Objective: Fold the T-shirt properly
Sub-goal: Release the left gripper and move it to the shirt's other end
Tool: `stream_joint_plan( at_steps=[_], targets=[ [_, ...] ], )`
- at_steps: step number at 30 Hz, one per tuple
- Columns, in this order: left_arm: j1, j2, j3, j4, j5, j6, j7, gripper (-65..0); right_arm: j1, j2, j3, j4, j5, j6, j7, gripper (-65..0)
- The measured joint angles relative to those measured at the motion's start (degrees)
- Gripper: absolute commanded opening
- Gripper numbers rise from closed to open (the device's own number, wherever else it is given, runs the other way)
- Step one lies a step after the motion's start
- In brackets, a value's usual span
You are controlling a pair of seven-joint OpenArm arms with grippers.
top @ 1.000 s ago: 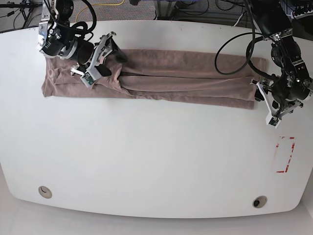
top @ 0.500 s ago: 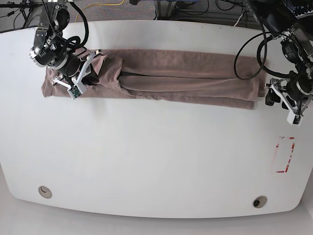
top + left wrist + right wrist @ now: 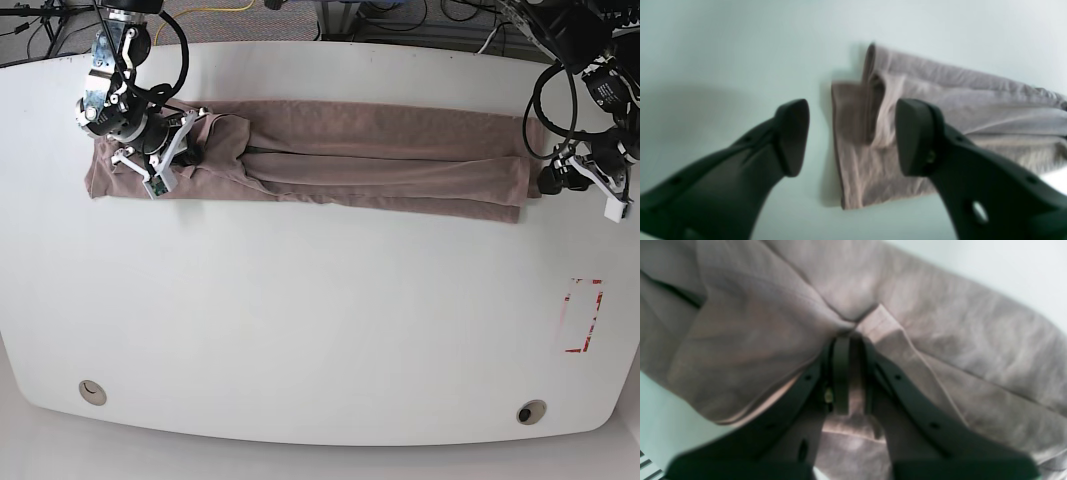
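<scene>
Over the base view first: the soft, wrinkled mauve-tan cotton T-shirt (image 3: 330,155) is lying as a long narrow band across the far half of the white oval table (image 3: 300,330), already folded lengthwise, so the step in hand looks like gathering its two ends for the crosswise fold. The right gripper (image 3: 178,150) is sitting down on the cloth at one end of the band, while the left gripper (image 3: 553,180) is hanging just off the other end, beside the edge and not on it. A red outlined rectangle (image 3: 582,316) is marking the table nearer the front, well apart from the shirt. Switching to the left wrist camera: the black fingers (image 3: 791,136) are standing wide apart above the tabletop with nothing between them, and the layered corner of the shirt (image 3: 873,140) is showing through the gap, untouched. Now the right wrist camera: the jaws are pinched narrow on a raised fold of the fabric (image 3: 853,340), cloth bunching up around the fingertips. My read is that the next move is calling for the left arm to drop onto its corner and close, catching every layer, before both ends lift together.
</scene>
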Motion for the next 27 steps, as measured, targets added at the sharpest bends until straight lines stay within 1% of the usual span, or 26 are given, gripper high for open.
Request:
stream_joint_plan(
  at_steps=[3, 7, 12, 20, 27],
  targets=[
    [-0.02, -0.74, 0.13, -2.14, -0.26, 0.02, -0.02, -17.1, 0.33, 0.00, 0.02, -0.15, -0.72, 0.04, -0.11, -59.6],
    [0.42, -1.66, -0.04, -3.48, -0.33, 0.02, -0.48, -16.8, 0.31, 0.00, 0.02, -0.20, -0.81, 0.04, -0.02, -59.6],
    [1.18, -1.18, 0.04, -3.96, -0.46, 0.02, -0.52, -16.8, 0.33, 0.00, 0.02, -0.20, -0.81, 0.04, 0.15, -59.6],
    [0.79, -1.01, 5.01, -7.41, -0.81, 0.02, -1.09, -17.1, 0.33, -0.17, 0.02, -0.17, -0.81, 0.07, 0.13, -59.8],
    [0.61, -1.40, 4.87, -10.64, -3.19, -0.07, -2.21, -17.1, 0.31, -0.17, 0.02, -0.17, -0.81, 0.07, 0.13, -59.8]
  ],
)
